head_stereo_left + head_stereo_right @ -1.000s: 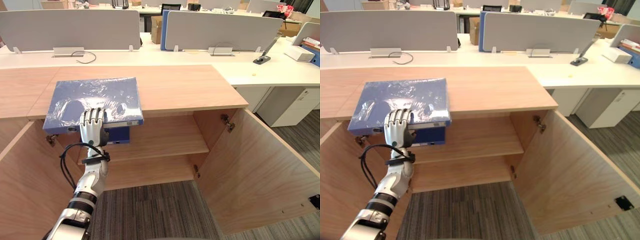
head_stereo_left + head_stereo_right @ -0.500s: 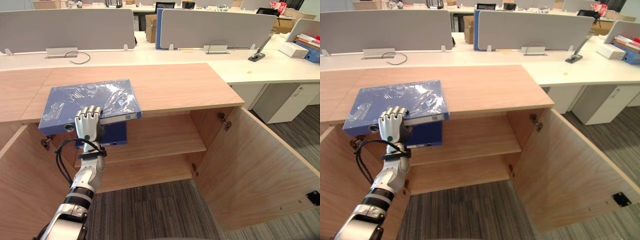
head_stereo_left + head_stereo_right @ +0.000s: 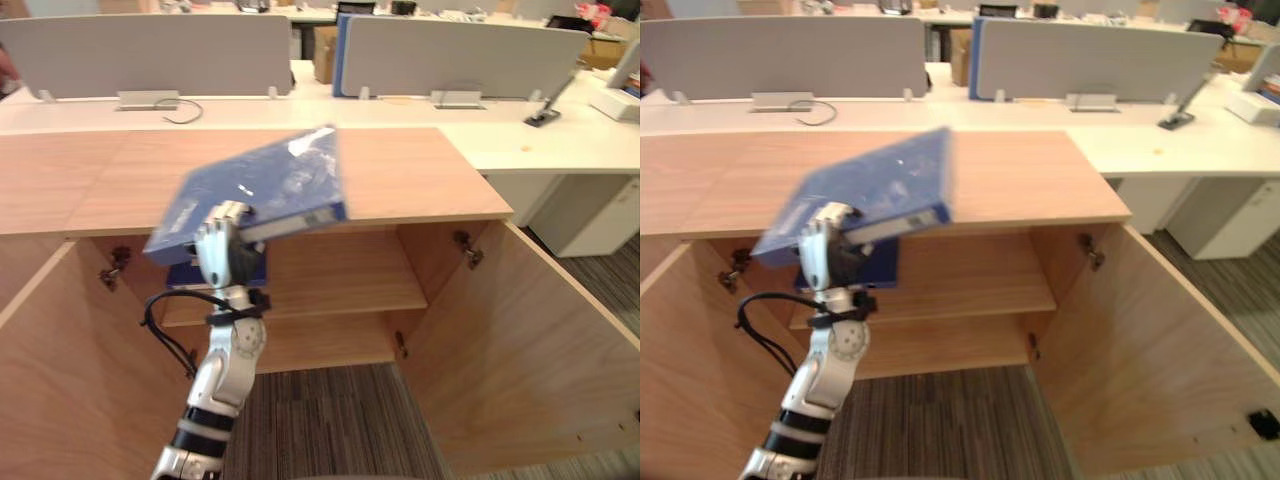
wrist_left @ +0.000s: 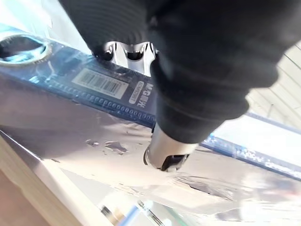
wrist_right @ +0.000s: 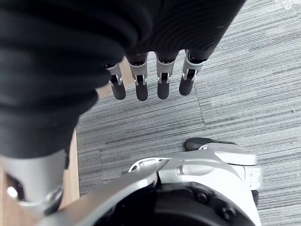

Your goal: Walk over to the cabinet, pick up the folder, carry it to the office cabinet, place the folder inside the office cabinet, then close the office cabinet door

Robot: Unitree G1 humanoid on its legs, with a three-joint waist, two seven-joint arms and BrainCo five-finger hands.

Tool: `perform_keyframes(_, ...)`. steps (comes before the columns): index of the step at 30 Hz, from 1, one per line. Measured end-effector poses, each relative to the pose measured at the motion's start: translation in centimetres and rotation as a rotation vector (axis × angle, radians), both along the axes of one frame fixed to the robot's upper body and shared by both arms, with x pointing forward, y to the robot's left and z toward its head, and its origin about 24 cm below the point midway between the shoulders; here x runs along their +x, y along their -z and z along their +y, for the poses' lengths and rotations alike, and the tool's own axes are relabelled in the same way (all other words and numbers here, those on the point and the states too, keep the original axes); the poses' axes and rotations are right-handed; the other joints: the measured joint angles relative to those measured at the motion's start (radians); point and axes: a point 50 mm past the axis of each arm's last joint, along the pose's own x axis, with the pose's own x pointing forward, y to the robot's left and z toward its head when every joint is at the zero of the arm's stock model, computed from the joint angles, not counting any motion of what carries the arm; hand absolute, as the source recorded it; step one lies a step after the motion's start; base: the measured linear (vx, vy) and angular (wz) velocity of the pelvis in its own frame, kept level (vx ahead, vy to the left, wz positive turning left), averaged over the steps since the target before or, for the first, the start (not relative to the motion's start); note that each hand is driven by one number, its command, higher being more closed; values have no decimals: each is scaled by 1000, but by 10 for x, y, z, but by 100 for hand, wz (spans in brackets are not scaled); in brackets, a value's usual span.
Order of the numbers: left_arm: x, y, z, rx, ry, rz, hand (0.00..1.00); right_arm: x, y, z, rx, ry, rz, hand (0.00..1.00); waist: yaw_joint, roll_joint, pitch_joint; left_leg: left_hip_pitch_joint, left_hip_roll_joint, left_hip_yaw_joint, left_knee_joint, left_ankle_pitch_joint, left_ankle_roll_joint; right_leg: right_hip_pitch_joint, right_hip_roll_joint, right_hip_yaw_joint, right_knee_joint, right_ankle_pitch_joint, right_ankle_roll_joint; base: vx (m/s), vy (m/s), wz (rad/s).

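Centre left, left hand (image 3: pixel 222 255) fingers clamp the tilted folder (image 3: pixel 270 175) at its spine; likely stiff, plastic-slick, weighty; right hand (image 5: pixel 139 84) fingers hang straight.

**Robot hands:** two, the left robot hand (image 3: pixel 225 250) and the right robot hand (image 5: pixel 164 84).

**Folder** (image 3: pixel 270 175): one, blue.

**Darker blue object** (image 3: pixel 882 268) on the shelf: one. Its kind cannot be told.

**Cabinet** (image 3: pixel 400 170): one, with:
- two open doors, the left door (image 3: pixel 60 390) and the right door (image 3: pixel 540 370)
- one inner shelf (image 3: pixel 340 290)
- three visible hinges (image 3: pixel 463 247)

**Desk** (image 3: pixel 560 145): one, carrying:
- two long grey screens, the left screen (image 3: pixel 150 50) and the right screen (image 3: pixel 460 55)
- two pale cable boxes, the left box (image 3: pixel 148 100) and the right box (image 3: pixel 457 100)
- one looped black cable (image 3: pixel 183 110)
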Motion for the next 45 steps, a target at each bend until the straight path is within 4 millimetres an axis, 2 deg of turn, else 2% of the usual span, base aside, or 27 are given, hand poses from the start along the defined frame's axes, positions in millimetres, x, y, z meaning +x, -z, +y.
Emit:
perform_keyframes(2,-9,-3,-8,-119,214,73,100,-5,0,-1,15,22,20,0,15,2,-16,12,1,-2,0,0,0,8,0,-3,23,-7,-11,31,-6,22)
perform_keyframes(4,-25,-7,-4,-428,517,184,100,-2,0,0,41,53,8,0,25,6,-32,15,10,6,0,1,0,-1,-1,19,42,-7,-11,1,11,-4)
perform_keyframes(5,-30,-3,-3,-532,579,228,100,0,0,0,47,71,-2,0,29,7,-34,14,12,7,0,1,0,-8,0,27,47,-7,-11,-22,22,-15)
perform_keyframes(6,-42,16,-4,-726,664,352,100,12,-1,1,60,102,-37,0,34,13,-38,9,16,5,0,2,0,-14,3,27,51,-6,-10,-49,7,-14)
perform_keyframes(7,-51,36,-5,-840,687,472,100,24,-1,2,71,125,-64,0,33,12,-38,-3,18,7,0,3,0,-25,5,28,51,-5,-8,-75,-2,-15)
perform_keyframes(8,-64,59,-7,-934,681,610,100,44,-3,3,78,144,-110,0,33,11,-37,-18,20,11,0,7,1,-43,8,29,49,-1,0,-88,1,-13)
perform_keyframes(9,-83,80,-13,-1050,679,773,100,78,-8,6,86,226,-187,0,34,11,-28,-40,23,10,0,19,3,-55,7,29,39,9,16,-77,13,-5)
perform_keyframes(10,-91,87,-15,-1090,672,830,100,98,-12,7,91,261,-235,0,38,13,-19,-47,23,7,0,25,4,-60,7,27,35,13,23,-124,31,9)
perform_keyframes(11,-99,93,-17,-1136,664,875,100,128,-22,7,103,313,-315,0,50,19,-9,-56,22,0,0,34,8,-65,7,25,34,18,30,-154,37,17)
perform_keyframes(12,-101,93,-17,-1212,652,872,100,166,-41,8,123,364,-453,0,73,27,3,-56,19,-7,0,40,13,-69,8,20,38,21,35,-161,33,21)
perform_keyframes(13,-99,88,-12,-1283,633,819,100,189,-60,9,130,356,-577,0,87,32,6,-57,18,-12,0,43,15,-69,8,18,43,21,35,-120,27,20)
perform_keyframes(14,-98,76,-4,-1367,610,713,100,216,-92,16,135,306,-754,0,89,37,9,-59,18,-18,1,45,17,-72,9,15,48,21,35,-76,21,14)
perform_keyframes(15,-98,71,1,-1394,597,666,100,225,-108,21,151,285,-833,0,88,40,7,-63,18,-19,1,44,20,-76,10,15,49,21,35,-80,28,11)
perform_keyframes(16,-96,61,8,-1435,594,579,100,238,-136,31,165,252,-967,0,88,46,3,-75,17,-22,1,41,19,-86,10,15,48,21,35,-53,23,6)
perform_keyframes(18,-93,53,15,-1447,593,501,100,248,-163,41,157,242,-1083,0,88,43,5,-76,15,-23,1,44,19,-86,9,16,43,21,36,-58,28,2)
perform_keyframes(24,-91,51,15,-1464,619,476,100,245,-184,42,76,194,-1168,0,81,42,10,-76,6,-20,6,59,17,-85,2,21,28,29,49,-11,14,-2)
perform_keyframes(30,-89,48,18,-1467,651,427,100,249,-202,45,91,123,-1256,0,82,42,10,-78,6,-24,6,59,17,-84,4,22,20,30,51,1,1,0)
perform_keyframes(36,-88,48,24,-1454,639,395,100,249,-203,48,99,60,-1265,0,83,42,11,-84,4,-32,6,59,17,-84,6,19,19,30,51,4,-2,3)
perform_keyframes(40,-89,49,29,-1466,609,374,100,249,-201,40,46,67,-1259,0,84,42,15,-85,4,-35,6,59,18,-83,6,18,19,30,51,0,0,0)
perform_keyframes(43,-89,54,38,-1469,558,358,100,253,-189,16,-80,113,-1187,0,84,42,16,-85,4,-36,6,60,18,-83,6,17,20,30,51,0,0,0)
perform_keyframes(45,-88,55,46,-1470,527,338,100,250,-173,-6,-171,174,-1093,0,85,42,17,-85,3,-37,6,61,18,-82,5,17,20,30,51,0,0,0)
